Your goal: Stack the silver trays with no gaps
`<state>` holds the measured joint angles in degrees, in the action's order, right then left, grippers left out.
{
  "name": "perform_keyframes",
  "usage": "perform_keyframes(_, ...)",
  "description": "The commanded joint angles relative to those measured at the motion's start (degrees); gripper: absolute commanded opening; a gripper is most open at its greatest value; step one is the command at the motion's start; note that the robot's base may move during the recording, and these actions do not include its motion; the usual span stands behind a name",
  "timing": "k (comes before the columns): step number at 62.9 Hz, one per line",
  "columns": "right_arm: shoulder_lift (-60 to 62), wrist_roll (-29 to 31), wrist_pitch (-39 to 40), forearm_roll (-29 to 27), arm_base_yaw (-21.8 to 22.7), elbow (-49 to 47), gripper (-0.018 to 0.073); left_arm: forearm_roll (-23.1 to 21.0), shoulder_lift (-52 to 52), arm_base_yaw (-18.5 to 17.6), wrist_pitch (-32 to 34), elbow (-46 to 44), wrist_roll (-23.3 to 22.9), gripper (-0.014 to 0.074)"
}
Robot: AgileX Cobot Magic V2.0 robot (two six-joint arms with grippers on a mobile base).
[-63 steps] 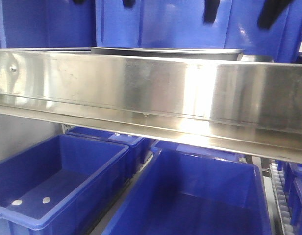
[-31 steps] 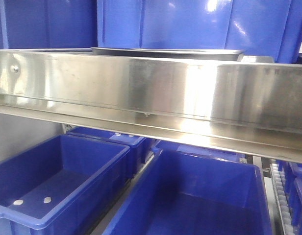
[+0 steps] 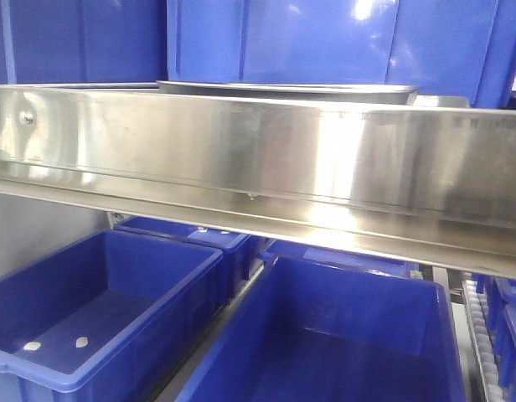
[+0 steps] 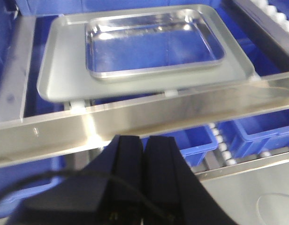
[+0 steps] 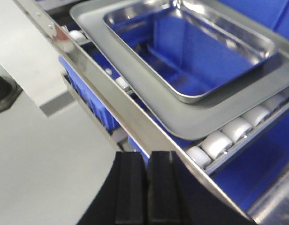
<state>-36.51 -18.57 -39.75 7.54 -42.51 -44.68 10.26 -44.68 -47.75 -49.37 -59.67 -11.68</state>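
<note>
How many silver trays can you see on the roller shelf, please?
2: a small shiny tray sits inside a larger matte tray on the rollers behind the steel rail. Any tray beneath would be hidden.

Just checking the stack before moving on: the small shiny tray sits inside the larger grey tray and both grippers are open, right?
Not quite. The small shiny tray does sit inside the larger grey tray, but the left gripper and right gripper are both shut, as the wrist views show.

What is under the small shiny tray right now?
The small shiny tray sits on a larger grey tray. White rollers show beneath its edge; the rest underneath is covered.
</note>
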Motion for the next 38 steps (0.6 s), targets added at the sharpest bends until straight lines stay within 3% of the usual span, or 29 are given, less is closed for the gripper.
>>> perform_keyframes(1,4.0,3.2,9.0,1.5,-0.1,2.7,0.0054,-0.7,6.3,-0.5,10.8,6.2,-0.5,-0.0048)
perform_keyframes(11,10.4,4.7,13.2,1.5,-0.1,9.2,0.0054,-0.9,17.0,-0.5,20.7,20.1,-0.5,-0.0048)
perform_keyframes(20,11.7,4.7,13.4,1.5,-0.1,11.6,0.0054,-1.0,21.4,-0.5,25.8,26.1,-0.5,-0.0048)
perform_keyframes(38,11.6,4.7,12.9,1.5,-0.1,11.7,0.0054,-1.1,20.6,-0.5,25.6,29.0,-0.5,-0.0048)
